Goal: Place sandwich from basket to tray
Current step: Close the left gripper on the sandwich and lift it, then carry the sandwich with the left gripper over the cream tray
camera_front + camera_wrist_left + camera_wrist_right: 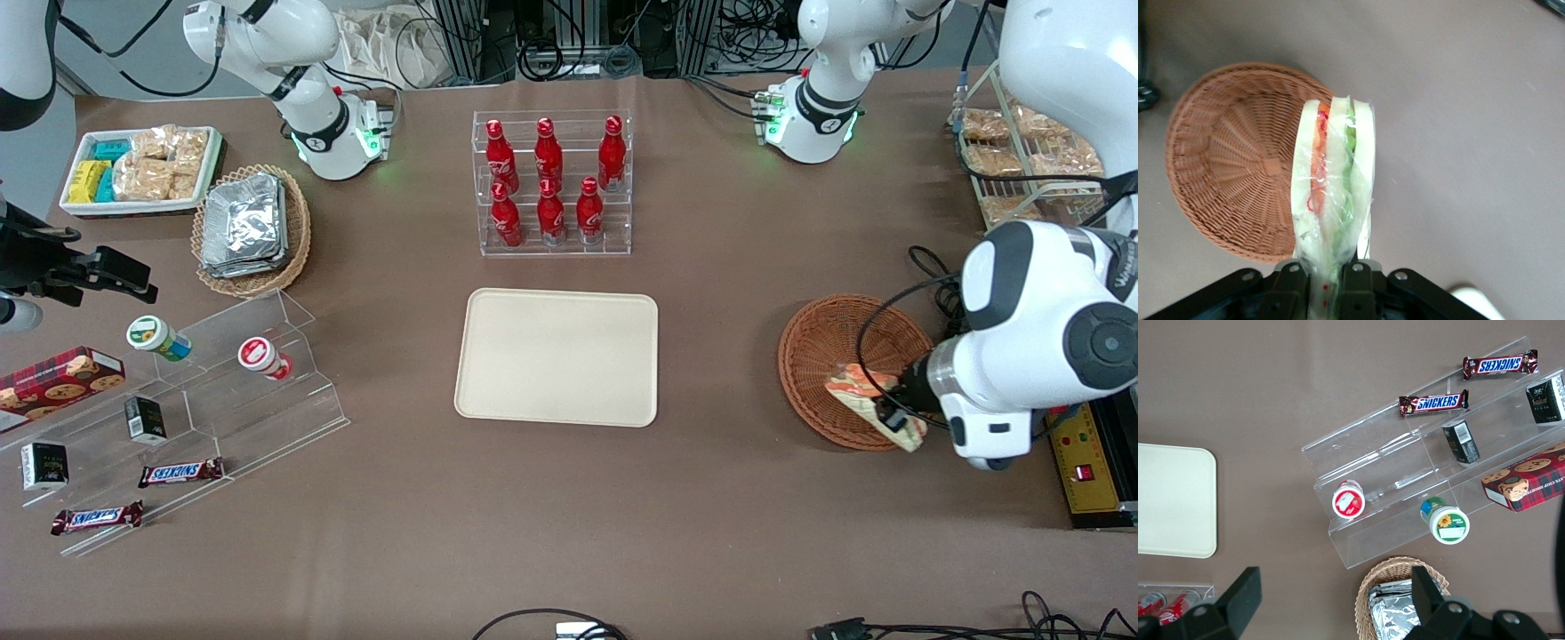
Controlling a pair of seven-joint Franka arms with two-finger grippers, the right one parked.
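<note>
fingers (1290, 288) of the left gripper (892, 411) are clamped on one narrow end of the sandwich (1333, 193), which hangs clear in the air above the rim of the basket (822, 356), over its edge at about 5 o'clock on the basket's round as the front camera shows it. the basket looks empty under it. the tray (558, 367) lies bare, well apart toward the middle of the table. the wedge looks light and soft: pale bread that would crush under a hard squeeze, and clear wrap that is likely slick and may let it slide. gripped across the flat bread faces at one end, with most of its length sticking out unsupported, it could droop or swing, so a gentle carry seems wise.
</note>
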